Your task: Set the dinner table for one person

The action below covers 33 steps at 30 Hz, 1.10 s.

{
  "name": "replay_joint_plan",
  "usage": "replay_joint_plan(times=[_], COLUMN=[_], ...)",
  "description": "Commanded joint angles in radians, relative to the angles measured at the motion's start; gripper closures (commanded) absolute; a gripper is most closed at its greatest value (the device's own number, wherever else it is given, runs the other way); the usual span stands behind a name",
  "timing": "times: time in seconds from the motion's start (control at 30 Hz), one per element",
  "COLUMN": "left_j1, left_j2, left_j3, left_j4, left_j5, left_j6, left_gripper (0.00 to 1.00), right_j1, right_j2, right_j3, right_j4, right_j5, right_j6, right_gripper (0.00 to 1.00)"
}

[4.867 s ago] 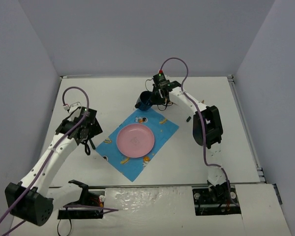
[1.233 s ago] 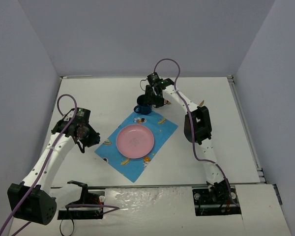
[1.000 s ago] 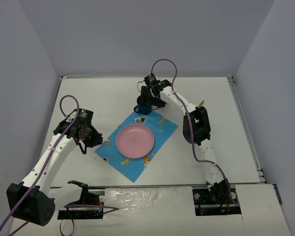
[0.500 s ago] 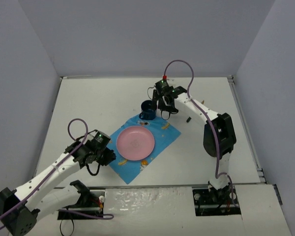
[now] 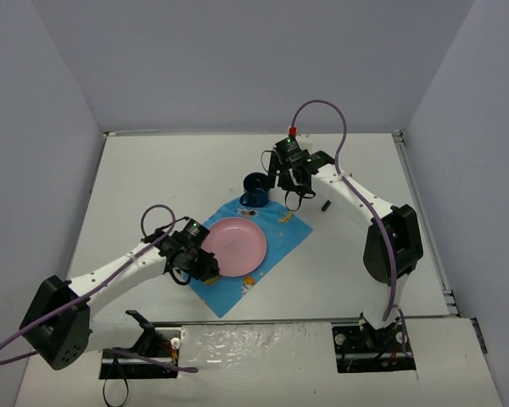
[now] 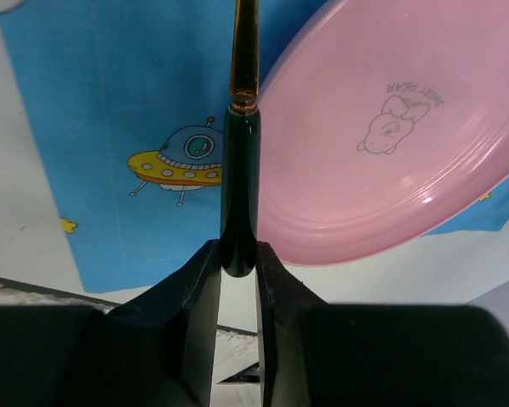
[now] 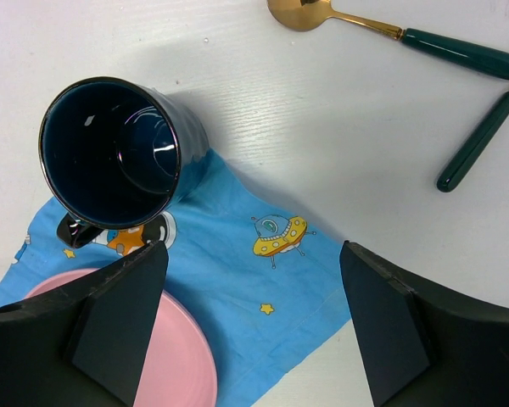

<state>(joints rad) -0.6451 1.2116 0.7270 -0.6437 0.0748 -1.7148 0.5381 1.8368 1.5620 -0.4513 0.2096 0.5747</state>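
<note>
The white dinner table point(image 5: 153, 170) carries a blue patterned mat point(image 5: 284, 222) with a pink plate point(image 5: 234, 246) on it. My left gripper point(image 5: 197, 261) hovers over the mat's left part beside the plate, shut on a utensil point(image 6: 239, 186) with a dark green handle and gold stem; its head is out of frame. A dark blue mug point(image 7: 119, 153) stands upright on the mat's far corner. My right gripper point(image 7: 254, 322) hangs open and empty just right of the mug, above the mat point(image 7: 263, 271).
A gold spoon with a green handle point(image 7: 390, 34) and a second green-handled utensil point(image 7: 479, 140) lie on the table right of the mug. Grey walls enclose the table on three sides. The arm bases stand at the near edge.
My left arm has swung from the table's left side to the mat beside the plate, carrying the utensil. My right gripper has drawn back to the right, away from the mug.
</note>
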Motion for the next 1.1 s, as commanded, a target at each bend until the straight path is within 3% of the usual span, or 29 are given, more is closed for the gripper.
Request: replay_joint_plan(times=[0.0,0.23,0.6,0.87,1.07], left_j1=[-0.022,-0.088,-0.088,-0.09,-0.088], left_j2=[0.058,-0.039,-0.281,-0.229,-0.114], left_j3=[-0.023,-0.026,-0.163,-0.21,-0.123], left_j4=[0.147,-0.03,-0.071,0.056,0.063], left_j5=[0.128,0.072,0.023,0.06,0.059], left_j6=[0.002,0.003,-0.048,-0.03,0.044], left_gripper=[1.0,1.0,1.0,1.0,1.0], right_j1=[0.0,-0.012,-0.018,-0.018,-0.017], right_j2=[-0.049,-0.05,-0.044,-0.048,-0.038], right_j3=[0.008,-0.021,-0.042,-0.051,-0.056], right_j4=[0.025,0.032,0.051,0.057,0.059], right_j5=[0.034,0.051,0.027,0.027,0.021], right_j6=[0.005,0.001,0.001,0.007,0.007], right_gripper=[0.21,0.21,0.22,0.23,0.24])
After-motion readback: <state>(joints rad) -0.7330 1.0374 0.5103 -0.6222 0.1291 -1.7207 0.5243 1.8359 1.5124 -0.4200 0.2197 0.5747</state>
